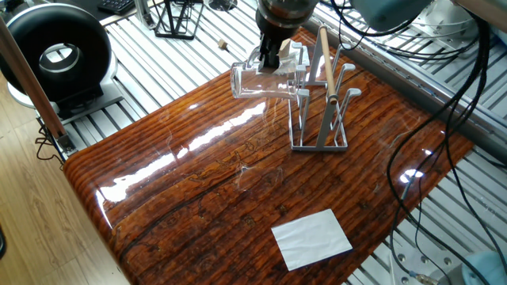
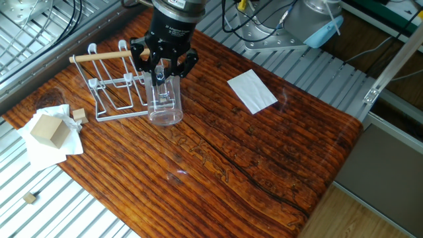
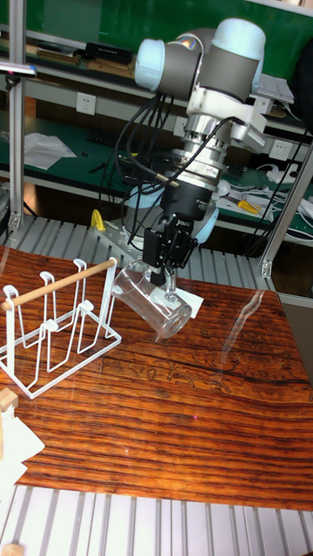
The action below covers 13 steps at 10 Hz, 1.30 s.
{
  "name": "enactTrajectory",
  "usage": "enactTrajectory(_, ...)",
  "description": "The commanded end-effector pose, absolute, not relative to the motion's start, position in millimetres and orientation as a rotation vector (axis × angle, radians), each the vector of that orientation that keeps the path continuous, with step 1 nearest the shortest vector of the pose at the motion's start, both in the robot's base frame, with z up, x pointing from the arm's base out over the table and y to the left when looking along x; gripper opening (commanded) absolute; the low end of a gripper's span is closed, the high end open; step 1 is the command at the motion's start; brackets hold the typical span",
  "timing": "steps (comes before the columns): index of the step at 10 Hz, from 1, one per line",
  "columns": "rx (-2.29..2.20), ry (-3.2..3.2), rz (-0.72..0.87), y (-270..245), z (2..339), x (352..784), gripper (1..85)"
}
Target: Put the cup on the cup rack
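- Gripper [image 3: 162, 271] is clamped on the tilted cup [image 3: 149, 303], clear of the table.
- Carry it toward 9 o'clock, mouth over a rack [image 3: 54, 328] peg, then lower slowly.

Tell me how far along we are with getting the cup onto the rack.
Done: the glass tumbler is picked up, clear of the wooden table. In hand: the hand is shut on it, holding it tilted on its side next to the wire cup rack, mouth toward the pegs. Left: get it over a peg, lower it on and let go; no peg carries it yet.
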State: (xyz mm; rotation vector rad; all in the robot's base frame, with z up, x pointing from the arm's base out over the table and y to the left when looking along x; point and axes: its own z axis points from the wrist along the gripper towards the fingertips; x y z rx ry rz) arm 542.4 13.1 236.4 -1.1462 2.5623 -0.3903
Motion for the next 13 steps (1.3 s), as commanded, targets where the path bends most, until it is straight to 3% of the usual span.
enactTrajectory(1, -1.131, 2.564, -0.382, 15.3, 240.7, 544.8, 1.0)
enactTrajectory(9, -1.156, 2.630, -0.476, 18.8, 236.6, 546.5, 1.0)
enactTrajectory(13, -1.162, 2.720, -0.440, 33.4, 211.0, 529.3, 1.0)
